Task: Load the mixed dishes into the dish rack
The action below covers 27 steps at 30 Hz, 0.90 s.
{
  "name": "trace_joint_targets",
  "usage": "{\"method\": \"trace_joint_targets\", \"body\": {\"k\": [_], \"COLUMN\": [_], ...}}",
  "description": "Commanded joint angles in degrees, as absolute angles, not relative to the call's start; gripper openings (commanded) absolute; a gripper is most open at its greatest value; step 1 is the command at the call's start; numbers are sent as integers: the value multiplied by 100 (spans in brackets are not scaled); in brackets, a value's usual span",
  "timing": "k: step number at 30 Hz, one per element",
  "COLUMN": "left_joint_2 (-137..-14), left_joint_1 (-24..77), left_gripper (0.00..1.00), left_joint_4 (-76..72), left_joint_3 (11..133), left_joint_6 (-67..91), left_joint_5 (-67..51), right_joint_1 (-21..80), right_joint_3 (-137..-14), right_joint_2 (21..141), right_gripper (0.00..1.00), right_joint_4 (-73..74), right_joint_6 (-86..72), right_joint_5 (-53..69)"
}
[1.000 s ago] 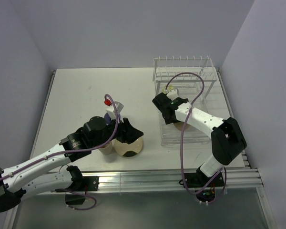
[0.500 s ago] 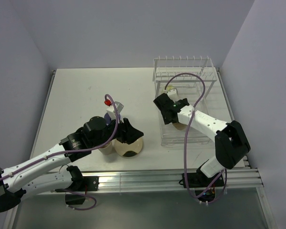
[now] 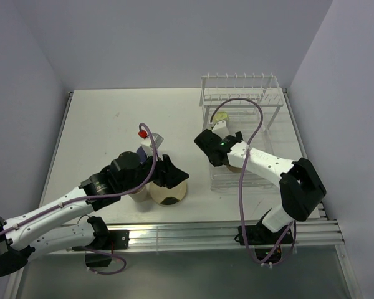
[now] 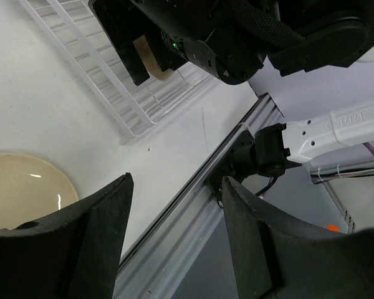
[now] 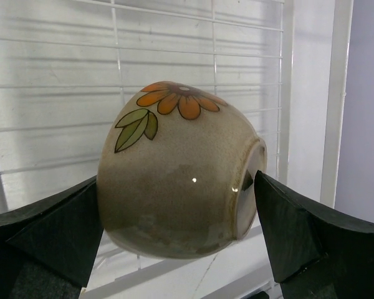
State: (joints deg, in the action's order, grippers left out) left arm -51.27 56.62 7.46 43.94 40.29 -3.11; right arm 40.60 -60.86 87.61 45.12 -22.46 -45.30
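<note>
Tan tumbler [image 5: 174,180] lies on its side in the dish rack [image 3: 268,134] between the right fingers [image 5: 43,237], spread wide; a mug [image 3: 221,116] is racked too (plate [image 3: 168,194] and others wait on the worktop [image 3: 100,124], left fingers [image 4: 93,249] open and empty above them)

Left gripper [image 4: 177,187] fingers spread, cream plate [image 4: 22,187] alongside, dish rack [image 4: 121,93] beyond, right arm [image 4: 206,31] above

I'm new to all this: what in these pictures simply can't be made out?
The lavender tumbler: top view, mostly behind the left arm.
The dish beside the cream plate: top view, under the left arm; kind unclear.
The tan tumbler: right wrist view, mouth turned sideways, inside unseen.
The cream plate: left wrist view, cut off by the frame edge and a finger.
</note>
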Motion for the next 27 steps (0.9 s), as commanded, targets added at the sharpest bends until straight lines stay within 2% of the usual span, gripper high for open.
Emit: {"method": "trace_joint_targets", "body": {"k": [1,21,24,27], "left_joint_2": [-5115,-5212,-5229,-5229], "left_joint_1": [5687,5687,5687,5687], "left_gripper": [65,65,65,65], "left_joint_4": [492,483,457,448], "left_joint_3": [4562,4614,4623,4614], "left_joint_6": [4087,4069,4069,4069], "left_joint_5": [-369,-413,-439,-439], "right_joint_1": [4175,4210,4210,4184], "right_joint_3": [-6433,-6679,-6671,-6408], "right_joint_2": [8719,8587,8359,7903], "right_gripper": [100,100,91,76], "right_joint_4": [4763,5141,5352,5300], "right_joint_6": [-2478,-2802,-3005,-3172], "right_joint_5": [-5009,-4738,-4527,-4159]}}
